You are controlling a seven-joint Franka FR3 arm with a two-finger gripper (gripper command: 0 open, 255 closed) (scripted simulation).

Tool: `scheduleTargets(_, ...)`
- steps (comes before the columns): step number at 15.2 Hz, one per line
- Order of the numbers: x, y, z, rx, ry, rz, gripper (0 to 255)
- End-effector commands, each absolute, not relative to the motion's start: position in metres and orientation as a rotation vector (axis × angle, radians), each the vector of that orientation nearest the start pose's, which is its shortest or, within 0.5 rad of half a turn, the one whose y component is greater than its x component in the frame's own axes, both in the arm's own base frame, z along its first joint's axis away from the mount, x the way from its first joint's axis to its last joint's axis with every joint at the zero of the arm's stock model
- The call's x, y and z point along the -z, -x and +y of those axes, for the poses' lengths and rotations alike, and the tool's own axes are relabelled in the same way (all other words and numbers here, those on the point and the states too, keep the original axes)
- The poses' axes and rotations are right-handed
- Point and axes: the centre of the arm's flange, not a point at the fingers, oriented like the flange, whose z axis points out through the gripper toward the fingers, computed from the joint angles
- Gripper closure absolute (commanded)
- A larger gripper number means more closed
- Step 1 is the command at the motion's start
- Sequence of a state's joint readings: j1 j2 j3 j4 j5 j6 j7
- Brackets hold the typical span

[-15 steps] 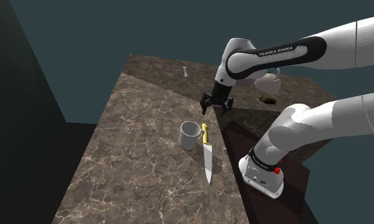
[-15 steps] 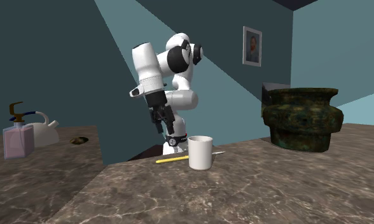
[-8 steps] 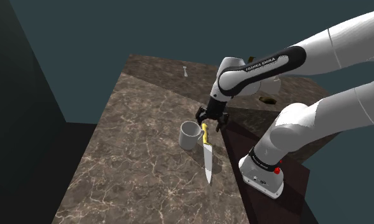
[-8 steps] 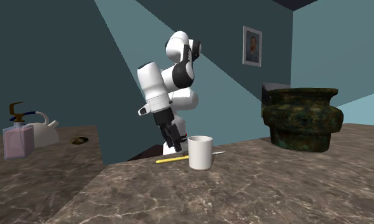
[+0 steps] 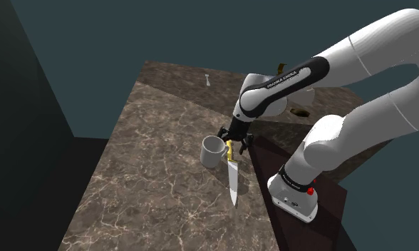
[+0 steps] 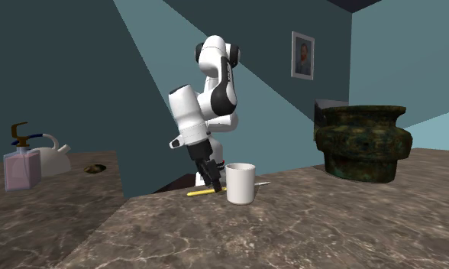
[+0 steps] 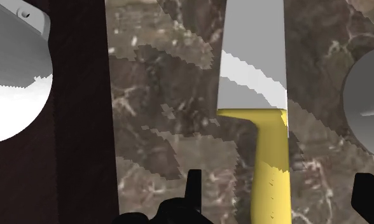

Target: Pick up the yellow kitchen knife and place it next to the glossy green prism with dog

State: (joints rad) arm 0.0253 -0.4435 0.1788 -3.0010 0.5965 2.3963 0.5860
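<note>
In the shoulder view, a white mug (image 5: 213,151) stands on the marble countertop (image 5: 154,167). The yellow-handled kitchen knife (image 5: 231,171) lies flat just beside the mug, on the side toward the robot's stand (image 5: 295,194). Its handle is level with the mug and its blade runs on past it toward the camera. The gripper (image 5: 234,140) hangs low over the handle end, close to the mug's rim. Well beyond the mug, a small white object (image 5: 207,78) sits on the far part of the counter, too small to name.

In the second exterior view, the mug (image 6: 240,183) stands in front of the knife (image 6: 202,191) and hides its middle. The yellow handle shows on one side of the mug and the blade tip on the other. The gripper (image 6: 214,179) points down right behind the mug, at the handle. Far from the mug, toward this view's left, a pale soap bottle (image 6: 21,170) and a white kettle (image 6: 55,159) stand together. Toward the right sits a dark green mottled vessel (image 6: 364,143), with a framed portrait (image 6: 302,55) on the wall above it.

In the wrist view, the gripper (image 7: 281,183) is spread wide. The yellow handle (image 7: 271,172) lies between the fingers (image 7: 193,189), and neither touches it. The mug (image 7: 369,108) curves in just outside one finger, leaving little room there.
</note>
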Motion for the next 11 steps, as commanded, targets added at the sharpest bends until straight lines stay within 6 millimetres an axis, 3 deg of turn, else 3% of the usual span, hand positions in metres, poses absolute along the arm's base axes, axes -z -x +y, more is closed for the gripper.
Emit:
scheduleTargets(1,-0.2574,-0.2847,0.0527,-0.353,2.630,1.237,0)
scheduleTargets(5,-0.2574,-0.2848,0.0527,-0.353,2.630,1.237,0)
scheduleTargets(6,-0.2574,-0.2848,0.0527,-0.353,2.630,1.237,255)
scheduleTargets(11,-0.2573,-0.2849,0.0527,-0.353,2.630,1.237,255)
